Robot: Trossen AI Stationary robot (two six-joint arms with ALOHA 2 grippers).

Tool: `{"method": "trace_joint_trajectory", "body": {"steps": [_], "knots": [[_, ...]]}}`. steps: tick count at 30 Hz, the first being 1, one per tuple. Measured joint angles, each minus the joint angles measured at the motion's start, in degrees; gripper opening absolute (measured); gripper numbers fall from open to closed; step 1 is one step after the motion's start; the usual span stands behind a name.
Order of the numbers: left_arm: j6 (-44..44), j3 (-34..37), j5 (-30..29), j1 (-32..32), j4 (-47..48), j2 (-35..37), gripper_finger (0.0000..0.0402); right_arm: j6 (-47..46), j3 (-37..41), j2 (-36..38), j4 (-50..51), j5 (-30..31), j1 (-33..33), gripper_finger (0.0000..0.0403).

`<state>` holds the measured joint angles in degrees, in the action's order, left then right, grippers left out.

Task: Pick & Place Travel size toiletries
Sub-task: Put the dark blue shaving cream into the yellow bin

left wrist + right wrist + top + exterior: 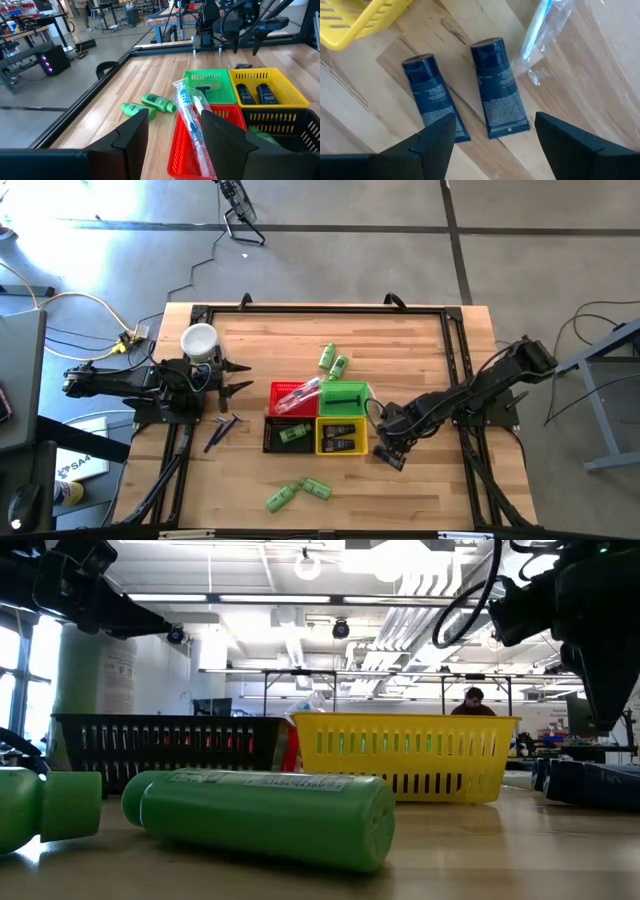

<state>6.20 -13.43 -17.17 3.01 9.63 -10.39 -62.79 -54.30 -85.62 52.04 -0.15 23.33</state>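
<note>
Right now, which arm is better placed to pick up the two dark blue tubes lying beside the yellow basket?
Right. The right gripper hangs open directly over the dark blue tubes by the yellow basket. The left gripper sits open to the left of the baskets, near the white cup.

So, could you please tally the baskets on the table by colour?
Red basket: 1
Green basket: 1
Yellow basket: 1
Black basket: 1
Total: 4
</note>
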Motion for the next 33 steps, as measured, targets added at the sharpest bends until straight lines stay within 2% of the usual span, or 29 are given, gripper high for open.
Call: {"method": "trace_joint_trajectory", "body": {"steps": [11, 18, 33], "knots": [[0.0, 0.0, 0.0, 0.0, 0.0, 0.0, 0.0175, 5.6, 7.8, 0.0, -12.4, 0.6, 0.0, 0.0264], [0.9, 0.0, 0.0, 0.0, 0.0, 0.0, 0.0175, 5.7, 9.7, 0.0, -12.9, 2.6, -0.1, 0.0263], [1.0, 0.0, 0.0, 0.0, 0.0, 0.0, 0.0175, 5.6, 12.2, -1.9, -15.9, 2.9, -0.1, 0.0263]]}}
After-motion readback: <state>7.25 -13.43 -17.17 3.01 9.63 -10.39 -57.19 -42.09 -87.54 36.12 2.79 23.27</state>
